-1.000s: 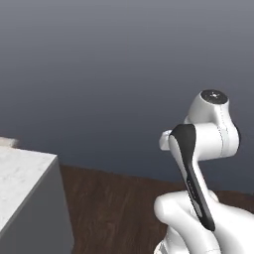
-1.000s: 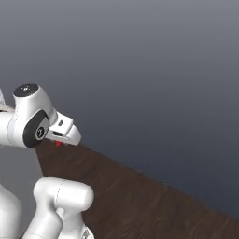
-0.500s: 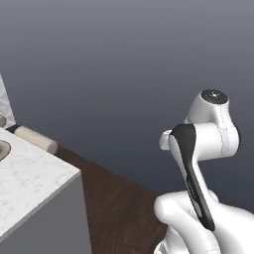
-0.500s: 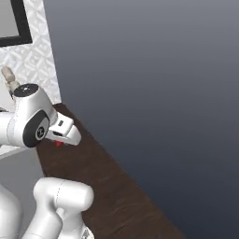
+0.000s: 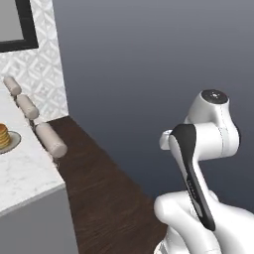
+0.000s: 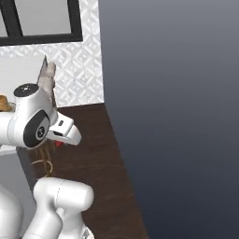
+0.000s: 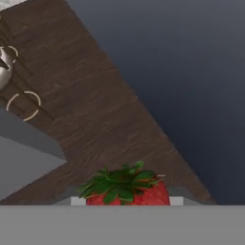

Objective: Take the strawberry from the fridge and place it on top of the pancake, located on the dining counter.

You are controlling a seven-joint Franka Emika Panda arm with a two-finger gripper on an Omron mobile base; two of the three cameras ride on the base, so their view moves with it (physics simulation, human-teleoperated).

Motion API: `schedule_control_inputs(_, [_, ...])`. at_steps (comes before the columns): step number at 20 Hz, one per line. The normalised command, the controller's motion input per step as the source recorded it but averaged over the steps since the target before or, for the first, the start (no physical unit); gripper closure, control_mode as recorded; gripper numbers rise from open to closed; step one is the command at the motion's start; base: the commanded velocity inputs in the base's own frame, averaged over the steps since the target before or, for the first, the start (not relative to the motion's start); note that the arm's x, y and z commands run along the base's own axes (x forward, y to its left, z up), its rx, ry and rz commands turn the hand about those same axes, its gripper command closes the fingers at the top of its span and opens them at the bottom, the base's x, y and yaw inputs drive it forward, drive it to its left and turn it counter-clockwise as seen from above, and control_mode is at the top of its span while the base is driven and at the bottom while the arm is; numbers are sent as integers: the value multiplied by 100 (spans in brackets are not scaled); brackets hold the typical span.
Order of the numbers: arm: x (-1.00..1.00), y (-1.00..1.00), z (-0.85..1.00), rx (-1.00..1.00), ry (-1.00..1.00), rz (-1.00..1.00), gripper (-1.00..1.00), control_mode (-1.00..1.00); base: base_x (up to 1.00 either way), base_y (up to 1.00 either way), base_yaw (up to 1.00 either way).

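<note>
Hand view: pincer [image 7: 127,203] grasping the strawberry [image 7: 128,193], leafy green cap pointing outward toward the floor.

arm [image 5: 208,139]: glossy white shells | dark joint bands (rounded caps)

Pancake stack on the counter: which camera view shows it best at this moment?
The left base view: the pancake sits on its grey plate on the dining counter. The right base view catches a sliver of it behind the arm.
</note>
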Motion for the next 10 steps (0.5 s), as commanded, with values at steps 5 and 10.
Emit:
schedule_control_inputs(5, [0, 0, 0, 0, 0, 0, 100, 100, 86, -58, 61])
schedule_control_inputs(10, [0, 0, 0, 0, 0, 0, 100, 100, 100, -24, 52])
